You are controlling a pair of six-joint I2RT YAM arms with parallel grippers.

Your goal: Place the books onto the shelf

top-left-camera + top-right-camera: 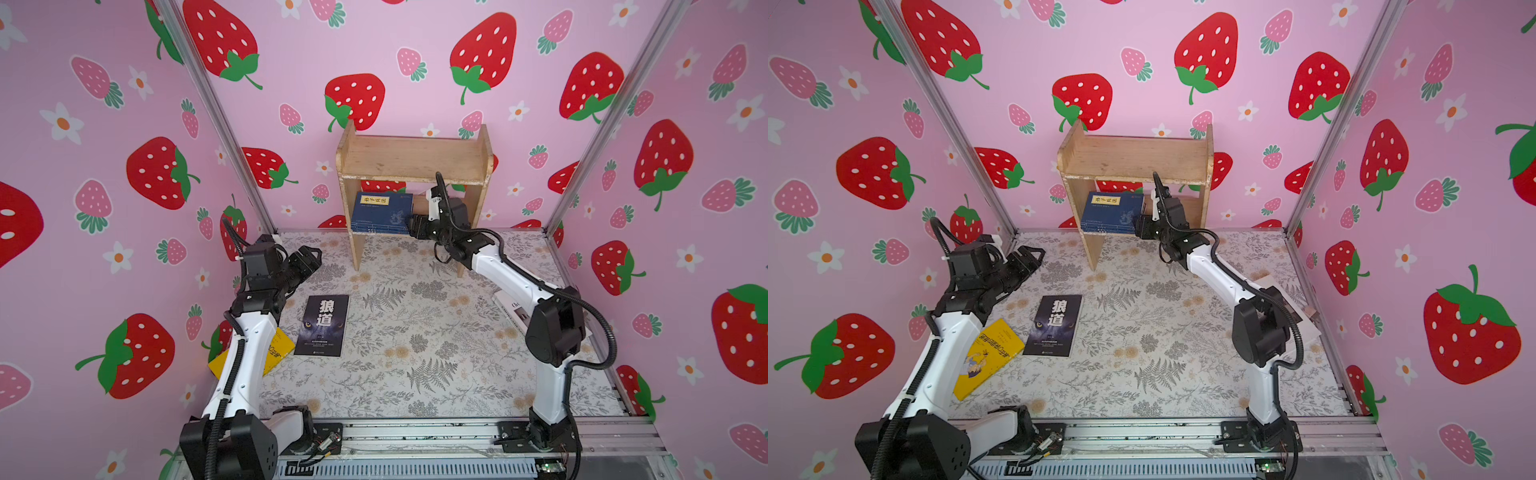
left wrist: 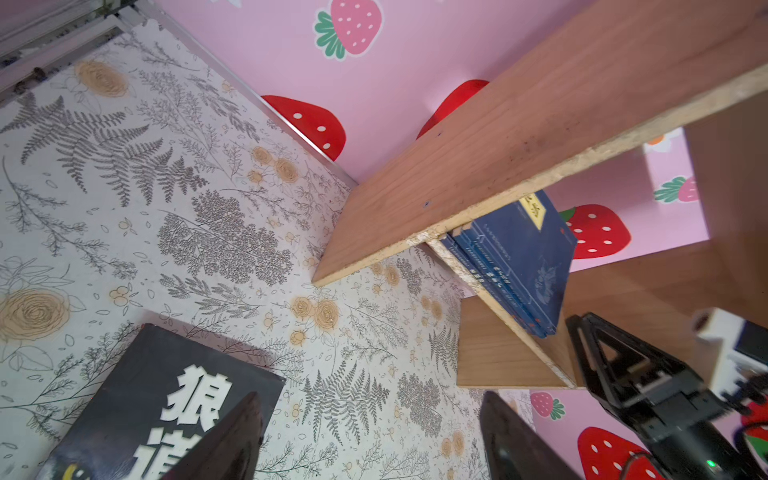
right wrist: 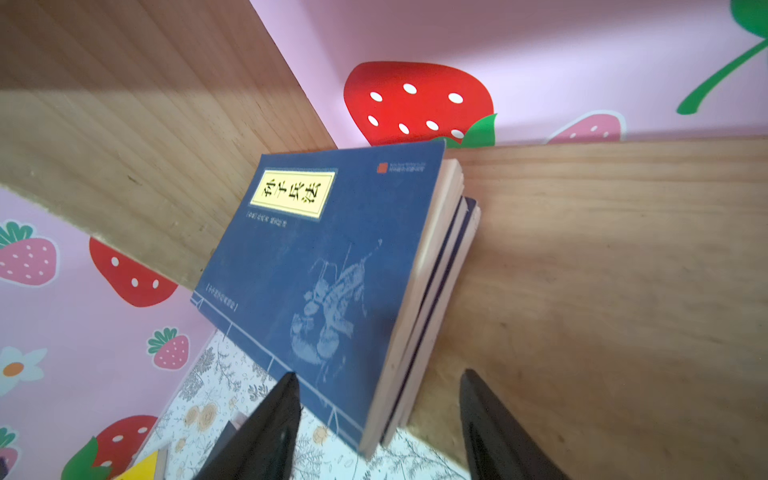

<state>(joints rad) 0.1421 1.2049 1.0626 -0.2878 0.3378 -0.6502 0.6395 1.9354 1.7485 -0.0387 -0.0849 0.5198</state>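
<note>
The light-wood shelf [image 1: 415,162] [image 1: 1133,158] stands against the back wall, its top tier bare. A stack of navy books [image 1: 382,212] [image 1: 1113,212] [image 2: 519,257] [image 3: 332,270] with a yellow title label lies on the left of the lower tier. My right gripper [image 1: 415,226] [image 1: 1140,226] [image 3: 379,374] is open at the stack's right front corner, its jaws either side with gaps. My left gripper [image 1: 309,259] [image 1: 1032,257] [image 2: 370,395] hovers open and empty over the mat. On the mat lie a black book [image 1: 324,326] [image 1: 1057,326] [image 2: 158,407] and a yellow book [image 1: 278,349] [image 1: 988,357].
A white book [image 1: 509,311] [image 1: 1304,320] lies by the right wall, mostly hidden under the right arm. The left forearm crosses over the yellow book. Strawberry-patterned walls [image 1: 124,166] enclose the floral mat [image 1: 415,332] on three sides. A metal rail [image 1: 415,432] runs along the front edge.
</note>
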